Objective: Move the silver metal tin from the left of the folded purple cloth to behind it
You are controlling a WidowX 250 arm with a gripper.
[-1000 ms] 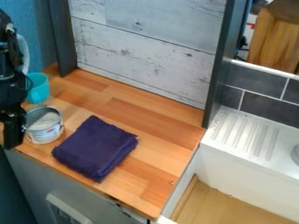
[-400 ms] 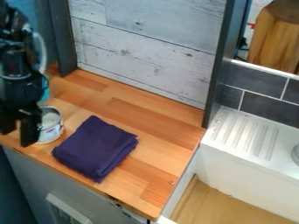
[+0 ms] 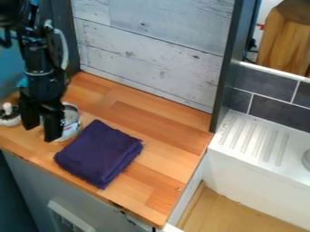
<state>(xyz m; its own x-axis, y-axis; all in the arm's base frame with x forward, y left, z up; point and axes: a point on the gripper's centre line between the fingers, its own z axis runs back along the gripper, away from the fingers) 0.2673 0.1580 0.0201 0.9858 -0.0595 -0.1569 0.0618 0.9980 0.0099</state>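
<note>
Can (image 3: 72, 123) is standing just behind your open pincer (image 3: 41, 132), risking toppling if you are swinging it sideways.

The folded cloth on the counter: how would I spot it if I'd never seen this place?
Find the wooden counter in front of the pale, weathered plank panel. Near its front edge, to the picture's right of the black hand and the tin can, lies the folded cloth. It is dark purple, soft and flat, unlike the upright, round can beside it.
</note>
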